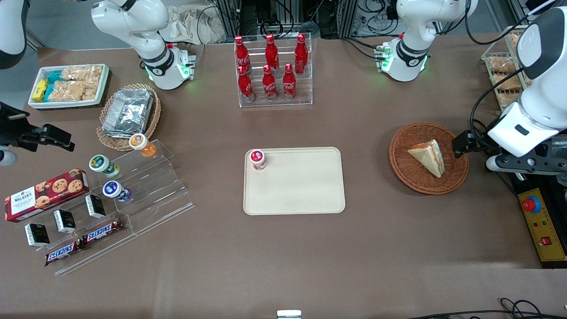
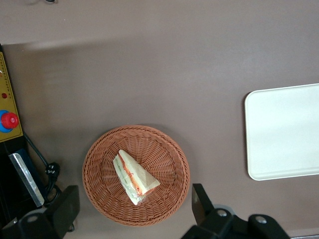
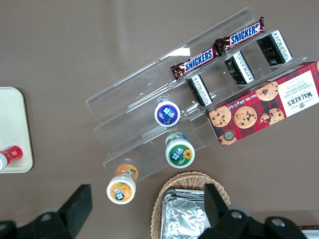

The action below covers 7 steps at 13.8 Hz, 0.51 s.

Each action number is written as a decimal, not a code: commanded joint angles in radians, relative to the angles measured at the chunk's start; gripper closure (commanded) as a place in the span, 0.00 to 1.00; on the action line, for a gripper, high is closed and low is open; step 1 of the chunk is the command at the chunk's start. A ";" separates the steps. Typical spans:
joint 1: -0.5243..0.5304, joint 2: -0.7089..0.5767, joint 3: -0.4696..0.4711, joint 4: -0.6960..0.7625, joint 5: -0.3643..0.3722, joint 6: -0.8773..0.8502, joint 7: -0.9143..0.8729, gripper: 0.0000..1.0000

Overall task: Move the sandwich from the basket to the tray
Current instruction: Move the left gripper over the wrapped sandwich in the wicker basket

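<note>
The sandwich (image 1: 427,156) (image 2: 134,177), a pale bread wedge with red and green filling, lies in the round reddish-brown wicker basket (image 1: 421,182) (image 2: 99,164) toward the working arm's end of the table. My gripper (image 1: 464,144) (image 2: 134,204) hangs above the basket's rim, open wide, with nothing between its black fingers (image 2: 202,201). The sandwich sits just ahead of the gap between them. The beige tray (image 1: 301,190) (image 2: 284,129) lies flat at the table's middle, apart from the basket.
A small red-lidded cup (image 1: 258,159) stands in one corner of the tray. A rack of cola bottles (image 1: 272,71) stands farther from the front camera. A yellow control box with a red button (image 1: 538,221) (image 2: 9,122) lies beside the basket. An acrylic snack stand (image 1: 133,195) and a foil-filled basket (image 1: 128,113) sit toward the parked arm's end.
</note>
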 commanded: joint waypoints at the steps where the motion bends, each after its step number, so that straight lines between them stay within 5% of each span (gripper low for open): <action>1: -0.010 0.013 -0.001 0.028 0.014 -0.024 -0.005 0.00; 7: -0.011 0.013 0.001 0.025 -0.006 -0.030 0.003 0.00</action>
